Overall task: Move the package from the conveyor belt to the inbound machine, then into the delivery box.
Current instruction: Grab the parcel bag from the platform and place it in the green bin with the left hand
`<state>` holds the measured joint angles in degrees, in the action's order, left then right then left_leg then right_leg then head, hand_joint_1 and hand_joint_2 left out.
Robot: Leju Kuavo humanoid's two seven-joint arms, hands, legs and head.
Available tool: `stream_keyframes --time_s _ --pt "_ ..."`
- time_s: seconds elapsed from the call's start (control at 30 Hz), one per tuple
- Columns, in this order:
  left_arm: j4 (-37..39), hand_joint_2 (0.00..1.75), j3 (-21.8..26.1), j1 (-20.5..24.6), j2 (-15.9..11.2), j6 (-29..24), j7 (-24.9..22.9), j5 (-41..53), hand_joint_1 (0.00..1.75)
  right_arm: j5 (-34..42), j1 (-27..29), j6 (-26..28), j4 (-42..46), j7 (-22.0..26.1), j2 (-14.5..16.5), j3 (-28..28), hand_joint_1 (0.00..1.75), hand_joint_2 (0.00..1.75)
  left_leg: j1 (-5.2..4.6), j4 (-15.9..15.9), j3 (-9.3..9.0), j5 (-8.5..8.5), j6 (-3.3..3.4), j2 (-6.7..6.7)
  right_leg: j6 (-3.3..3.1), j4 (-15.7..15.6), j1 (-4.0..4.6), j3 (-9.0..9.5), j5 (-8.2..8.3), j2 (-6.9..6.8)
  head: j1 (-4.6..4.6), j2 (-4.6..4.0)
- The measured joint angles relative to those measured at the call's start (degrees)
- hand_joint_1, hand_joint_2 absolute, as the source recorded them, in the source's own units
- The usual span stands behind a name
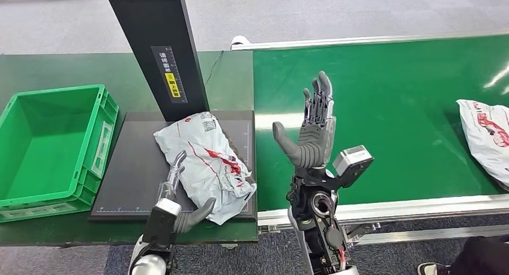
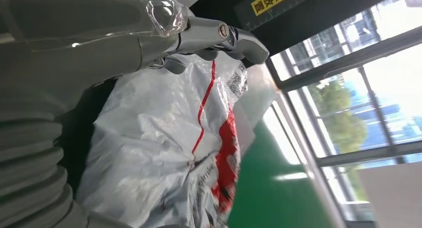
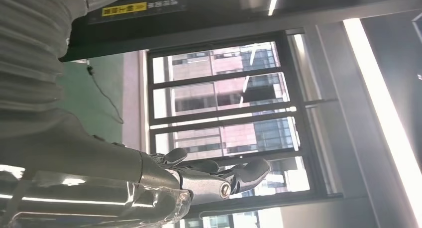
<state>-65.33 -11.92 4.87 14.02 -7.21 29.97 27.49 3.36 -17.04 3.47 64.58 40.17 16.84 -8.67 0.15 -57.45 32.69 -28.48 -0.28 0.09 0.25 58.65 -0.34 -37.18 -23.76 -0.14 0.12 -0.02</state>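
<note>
A white package [image 1: 204,158] with red print lies on the black platform [image 1: 129,173] of the inbound machine, its near end hanging slightly over the front edge. My left hand [image 1: 179,202] is at the package's near left corner, fingers [image 1: 174,172] along its left side and thumb against its near edge, not gripping it. In the left wrist view the fingers [image 2: 219,36] curve over the crinkled package [image 2: 159,153]. My right hand [image 1: 313,128] is raised above the green conveyor belt [image 1: 390,107], fingers spread, holding nothing. The right wrist view shows the right hand [image 3: 149,180] empty against windows.
A green delivery box [image 1: 51,143] stands empty left of the platform. The machine's black post [image 1: 159,47] rises behind the package. A second white package [image 1: 487,137] lies at the belt's right end. A person's shoe [image 1: 429,268] shows at the bottom right.
</note>
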Motion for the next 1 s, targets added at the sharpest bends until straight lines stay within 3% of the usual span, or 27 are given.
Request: stream_keyframes --time_s 0.27,0.47,0.63,0.87,0.9,1.0 --pt "22.7 1.75 0.8 17.3 -1.3 -2.9 -3.7 3.7 0.00 0.5 1.2 -0.3 4.1 0.0 1.1 0.0 0.00 1.75 -0.01 0.0 -0.03 0.19 -0.09 0.03 -0.18 0.0 0.01 0.02 0.17 0.00 0.00 0.00" --pt "34.8 1.75 1.5 25.6 -2.5 -3.8 -9.6 6.9 0.00 0.9 2.3 -0.3 6.1 0.0 1.2 -0.5 0.00 1.75 0.00 0.0 -0.03 0.19 -0.10 0.00 -0.18 0.1 0.02 0.02 0.17 0.00 -0.01 0.01" --pt "40.1 1.75 1.4 29.9 -2.8 -3.2 -12.3 9.3 0.00 1.3 2.5 -0.2 6.5 0.0 1.2 -0.6 0.00 1.75 0.00 0.0 -0.09 0.19 -0.09 0.02 -0.18 0.0 0.00 0.09 0.17 0.00 -0.01 0.01" --pt "43.1 1.75 1.3 31.7 -2.9 -2.5 -12.3 10.3 0.00 1.4 2.6 -0.2 6.5 0.0 1.2 -0.6 0.00 1.75 -0.01 0.0 -0.22 0.23 -0.11 0.00 -0.19 0.1 0.01 0.22 0.18 0.00 -0.01 0.00" --pt "43.3 1.75 1.3 31.8 -2.9 -2.5 -12.3 10.5 0.16 1.4 2.6 -0.2 6.5 0.0 1.2 -0.6 0.00 1.75 -0.01 0.0 -0.23 0.23 -0.12 0.00 -0.19 0.1 0.01 0.23 0.18 0.00 -0.01 0.00" --pt "43.9 1.75 1.1 32.0 -2.9 -2.2 -12.4 11.2 1.42 1.5 2.8 -0.2 6.5 0.0 1.1 -0.6 0.00 1.75 -0.01 0.0 -0.26 0.23 -0.12 0.00 -0.19 0.1 0.01 0.26 0.18 0.00 -0.01 0.00"
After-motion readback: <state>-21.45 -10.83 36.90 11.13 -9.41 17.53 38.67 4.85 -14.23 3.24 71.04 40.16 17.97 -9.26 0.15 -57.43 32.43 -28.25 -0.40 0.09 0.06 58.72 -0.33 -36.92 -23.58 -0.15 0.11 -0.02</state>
